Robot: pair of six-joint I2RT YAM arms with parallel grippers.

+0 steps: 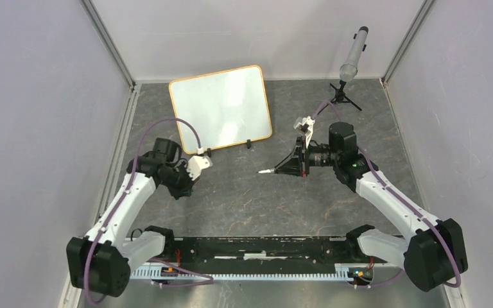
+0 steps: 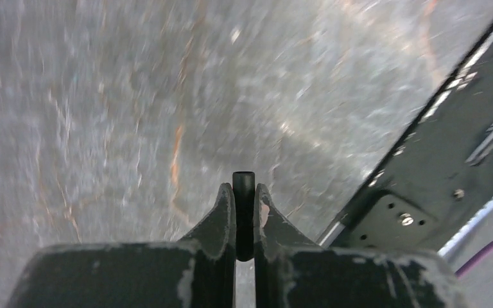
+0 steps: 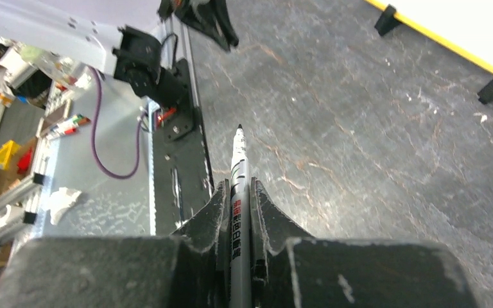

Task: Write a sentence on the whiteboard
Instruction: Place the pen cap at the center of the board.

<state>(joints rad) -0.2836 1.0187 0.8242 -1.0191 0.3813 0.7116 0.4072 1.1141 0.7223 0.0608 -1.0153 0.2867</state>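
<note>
The whiteboard [image 1: 220, 108] lies at the back middle of the table, with its two black clip feet on the near edge. No writing shows on it, so the sentence is not in view. Its yellow-framed corner shows in the right wrist view [image 3: 468, 25]. My right gripper [image 1: 290, 165] [image 3: 241, 189] is shut on a grey marker [image 3: 239, 160]. The bare tip [image 1: 264, 172] points left, apart from the board and in front of its near edge. My left gripper [image 1: 183, 190] [image 2: 244, 190] is shut on a small black cap [image 2: 244, 179] and hovers over the table, left of the board's near corner.
A small black tripod holding a grey cylinder [image 1: 353, 54] stands at the back right. A black rail [image 1: 257, 247] runs along the near edge between the arm bases. Pale walls close in the left, right and back sides.
</note>
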